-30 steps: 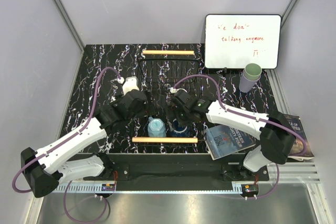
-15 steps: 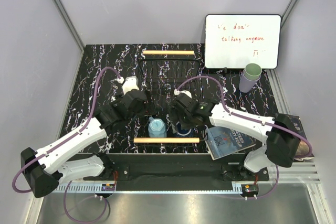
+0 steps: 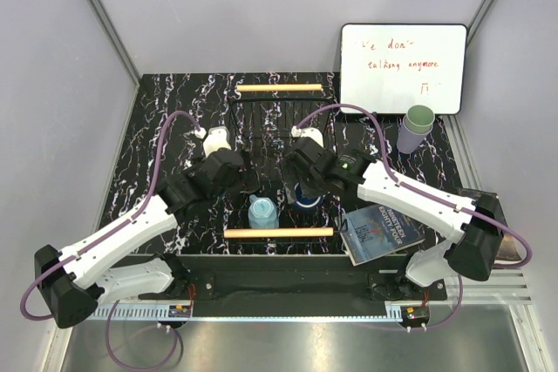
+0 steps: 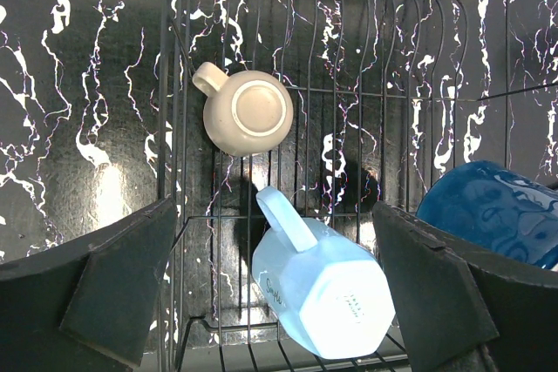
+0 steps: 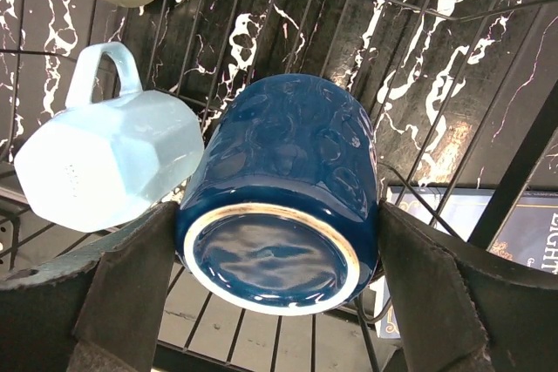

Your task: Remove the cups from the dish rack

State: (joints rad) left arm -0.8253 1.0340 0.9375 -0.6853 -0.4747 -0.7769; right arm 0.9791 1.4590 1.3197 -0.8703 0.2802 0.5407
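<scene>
Black dish rack (image 3: 277,115) mid-table, book (image 3: 379,234) just off its near-right corner. Three mugs in or above the rack's near half:
- beige mug (image 4: 248,113) upside down
- light blue mug (image 4: 318,280) upside down
- navy mug (image 5: 283,189) tipped, base toward the wrist camera

Two tumblers nested by the whiteboard (image 3: 403,67) (lavender tumbler (image 3: 408,138) under green tumbler (image 3: 420,117)).

Over the light blue mug, left gripper (image 4: 279,298) spread wide. Around the navy mug, right gripper (image 5: 281,289) wide, holding it above the rack.

Navy mug (image 5: 283,189) held above rack by right gripper; lt-blue mug (image 4: 318,280), beige mug (image 4: 248,113) in rack (image 3: 279,88); tumblers (image 3: 415,131) stacked outside.
</scene>
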